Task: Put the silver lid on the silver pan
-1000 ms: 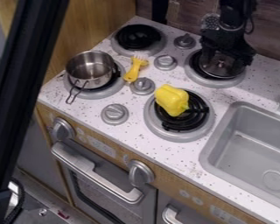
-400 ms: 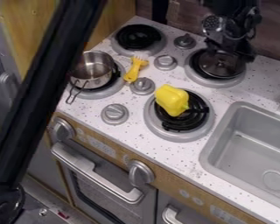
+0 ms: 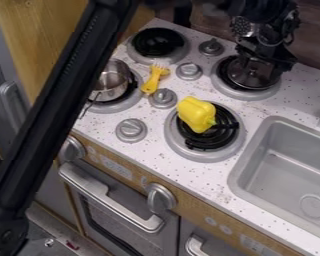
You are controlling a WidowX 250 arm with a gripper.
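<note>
The black gripper hangs at the upper right, directly over the silver lid. The lid rests on the back right burner, its upper edge partly hidden by the gripper; whether the two touch I cannot tell. On the left burner stands the silver pan, open at the top, its left side and part of its wire handle covered by a black arm link.
A yellow pepper lies on the front right burner. A yellow fork-like utensil lies right of the pan, among several grey knobs. The grey sink is at the right, and the black arm link crosses the left side diagonally.
The black arm link at the left has swung rightward, now covering part of the pan. The gripper has shifted and turned slightly above the lid. Lid and pan have stayed put.
</note>
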